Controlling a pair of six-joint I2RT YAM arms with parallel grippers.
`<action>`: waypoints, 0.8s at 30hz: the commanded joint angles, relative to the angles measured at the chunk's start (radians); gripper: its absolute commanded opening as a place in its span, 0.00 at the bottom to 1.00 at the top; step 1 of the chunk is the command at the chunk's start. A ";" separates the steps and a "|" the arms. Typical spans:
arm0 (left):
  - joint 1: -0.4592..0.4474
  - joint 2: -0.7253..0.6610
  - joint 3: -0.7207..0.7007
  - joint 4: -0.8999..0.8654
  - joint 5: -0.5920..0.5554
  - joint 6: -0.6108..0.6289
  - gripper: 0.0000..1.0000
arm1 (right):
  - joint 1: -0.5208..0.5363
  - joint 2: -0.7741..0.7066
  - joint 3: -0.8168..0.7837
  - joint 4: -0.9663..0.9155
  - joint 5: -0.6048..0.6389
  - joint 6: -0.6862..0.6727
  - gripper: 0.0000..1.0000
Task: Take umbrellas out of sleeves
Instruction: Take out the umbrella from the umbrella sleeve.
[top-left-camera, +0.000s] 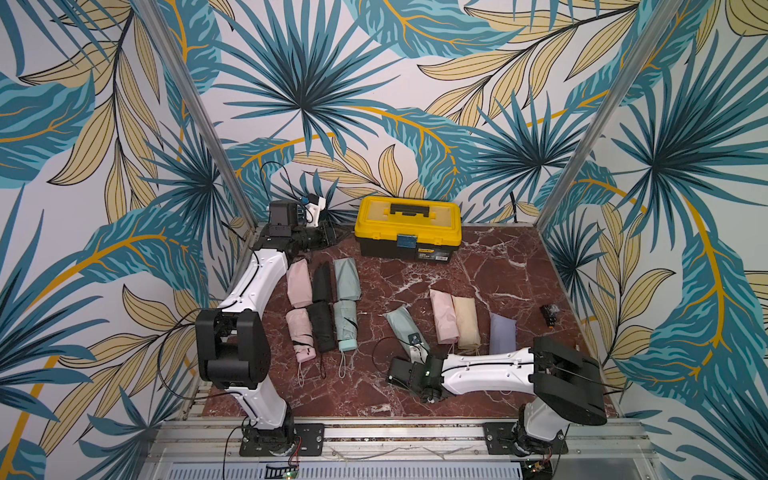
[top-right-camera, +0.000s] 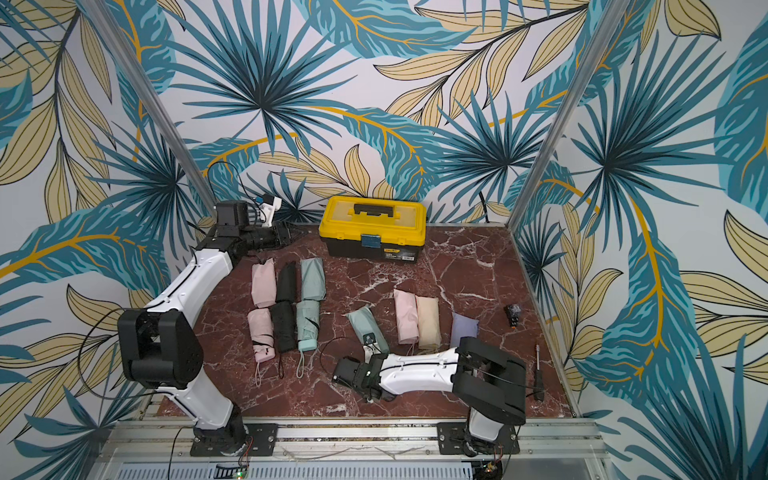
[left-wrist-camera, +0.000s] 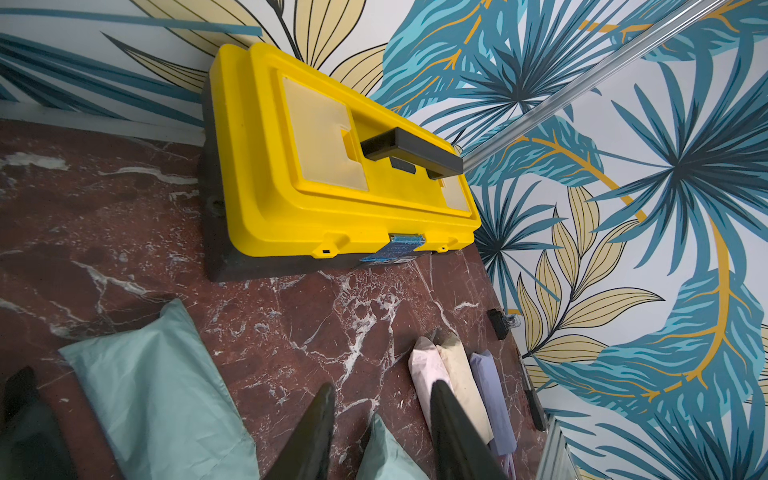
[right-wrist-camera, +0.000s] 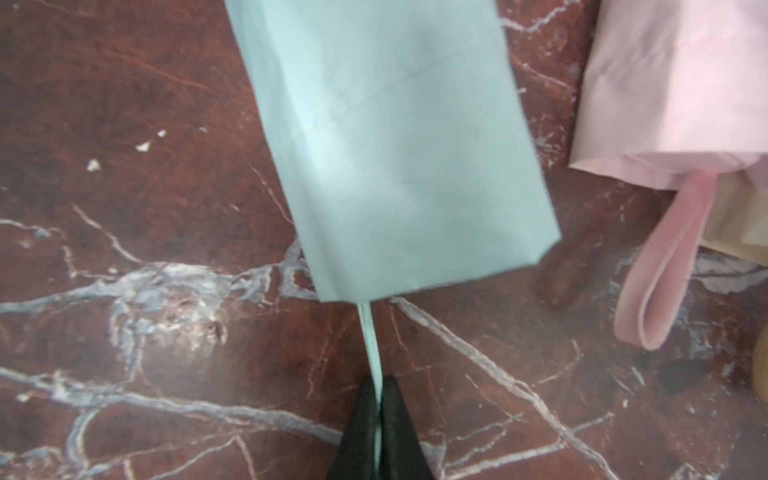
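Right wrist view: your right gripper (right-wrist-camera: 379, 415) clamps only the thin mint wrist loop (right-wrist-camera: 370, 340) poking from the mint sleeve (right-wrist-camera: 395, 145) beside the pink sleeve (right-wrist-camera: 665, 83); left gripper (left-wrist-camera: 382, 399) sits part-open, empty by the toolbox (left-wrist-camera: 332, 145), so pulling may just drag the unpinned sleeve or slip.

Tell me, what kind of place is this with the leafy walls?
Probably a robot test booth: two robot arms bolted to a metal rail, with wallpapered panels boxing in a marble-patterned tabletop.

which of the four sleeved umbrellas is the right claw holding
The mint green sleeved umbrella, lying slanted apart from the pink, beige and lilac ones; the right claw is shut on its strap.
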 joint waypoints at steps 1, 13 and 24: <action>0.012 0.012 0.030 0.015 0.005 0.004 0.40 | 0.002 0.011 -0.041 0.000 -0.057 -0.005 0.11; 0.012 0.019 0.027 0.015 0.000 0.005 0.40 | 0.002 0.012 -0.071 0.021 -0.070 0.004 0.22; 0.002 0.018 0.024 0.015 -0.006 0.018 0.40 | 0.004 -0.091 -0.124 0.025 -0.066 -0.041 0.02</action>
